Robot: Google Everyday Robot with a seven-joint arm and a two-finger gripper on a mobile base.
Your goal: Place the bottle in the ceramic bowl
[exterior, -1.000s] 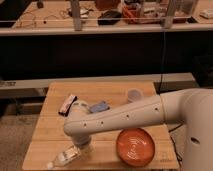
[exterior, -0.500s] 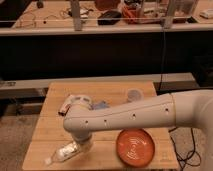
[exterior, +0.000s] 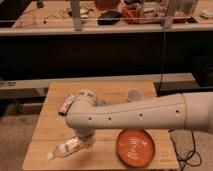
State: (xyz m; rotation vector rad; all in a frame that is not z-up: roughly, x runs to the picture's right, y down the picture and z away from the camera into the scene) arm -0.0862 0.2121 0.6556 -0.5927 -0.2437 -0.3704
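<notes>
Gripper clamps the bottle by its base, cap tilted down-left, slightly higher over the table than a second ago, left of the ceramic bowl.

Pincer hangs under the arm's bend, at approx 7 o'clock of the table. It is mostly covered by the wrist, and its outline runs into the bottle, so the contact can't be judged. Bottle label is too small to read. Arm is cut off at the right edge, at 3 o'clock. Arm hides part of the wrapped bar at 10 o'clock. It also hides most of a bluish thing behind it, which can't be identified. Ceramic bowl: can't tell if its far rim goes under the arm.
</notes>
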